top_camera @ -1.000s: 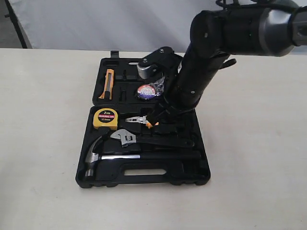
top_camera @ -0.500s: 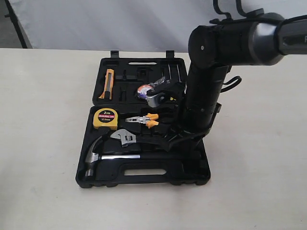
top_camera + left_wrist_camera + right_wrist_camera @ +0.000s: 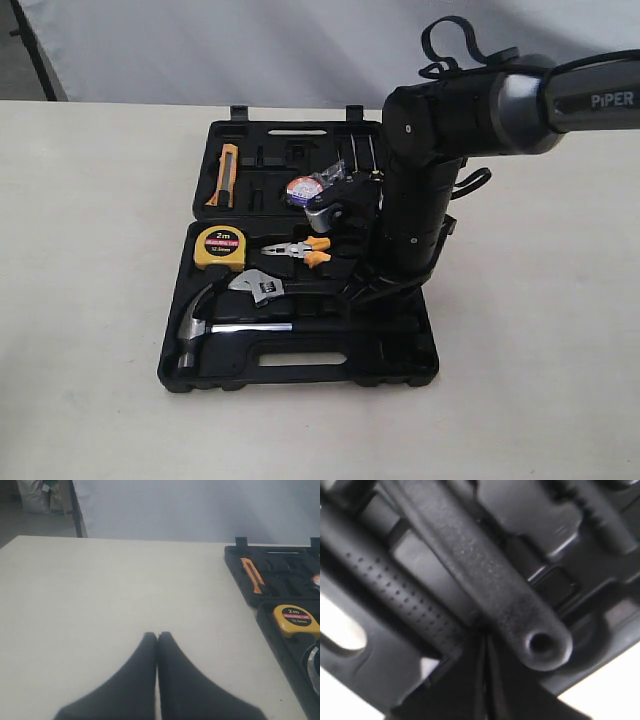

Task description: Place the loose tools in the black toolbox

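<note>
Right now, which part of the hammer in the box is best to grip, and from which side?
Probably the bare steel shaft beside the head, from straight above, closing across it. The hammer lies flat in the box; the shaft is thin and open there, while the wrench lies close along the handle.

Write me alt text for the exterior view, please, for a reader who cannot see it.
A black robot arm reaches down into an open black toolbox on a pale table. The toolbox holds a hammer, wrench, yellow tape measure, orange-handled pliers, tape roll and orange knife.
</note>
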